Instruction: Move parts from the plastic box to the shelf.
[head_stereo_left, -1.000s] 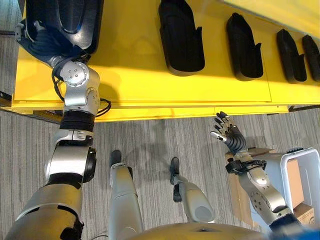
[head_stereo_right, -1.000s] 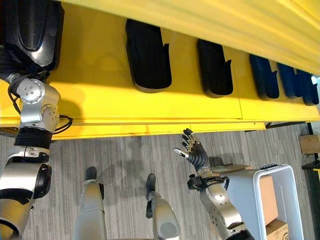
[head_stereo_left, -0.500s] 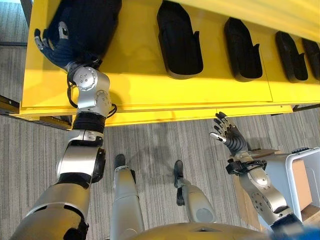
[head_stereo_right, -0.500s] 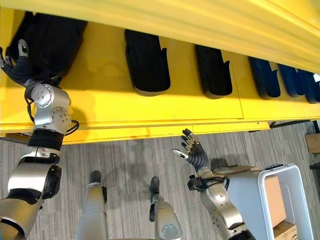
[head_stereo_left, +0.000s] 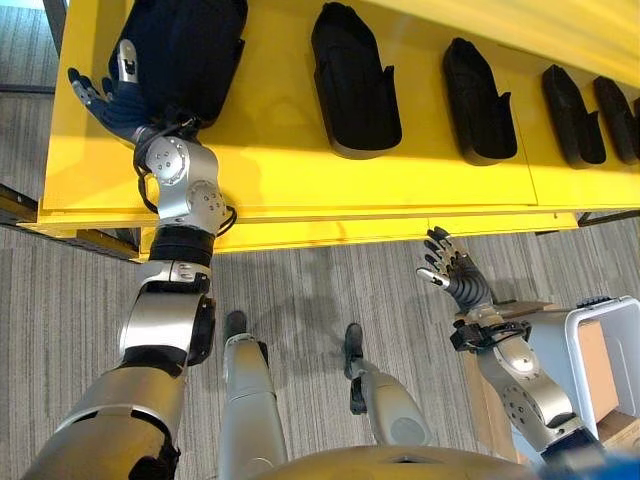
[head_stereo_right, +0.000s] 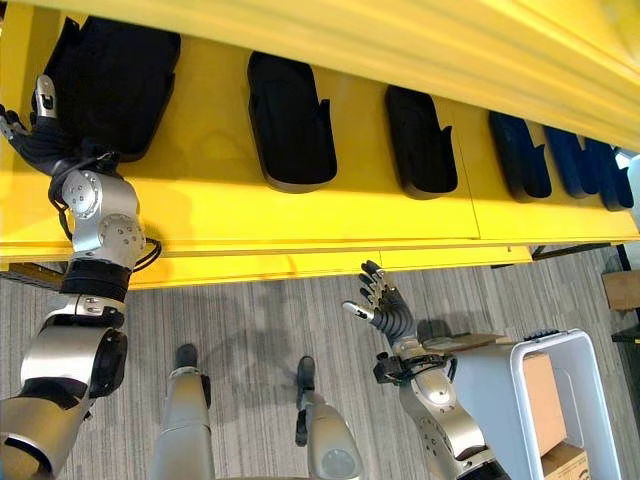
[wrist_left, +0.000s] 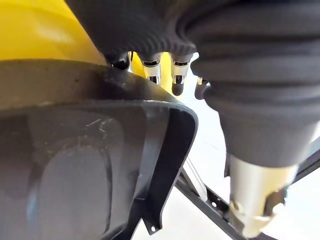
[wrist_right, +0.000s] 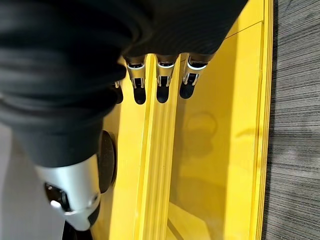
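Yellow shelf (head_stereo_left: 300, 165) with black parts (head_stereo_left: 352, 80); both hands (head_stereo_left: 108, 90) (head_stereo_left: 452, 275) spread, empty.

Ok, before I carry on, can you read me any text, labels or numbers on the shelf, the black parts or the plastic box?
None can be read.
Yellow shelf: bare surface, no label or number showing.
Black parts, such as the one by the left hand and the next along: plain black, no marking visible.
Plastic box: no print visible on its rim; the cardboard inside shows nothing legible.
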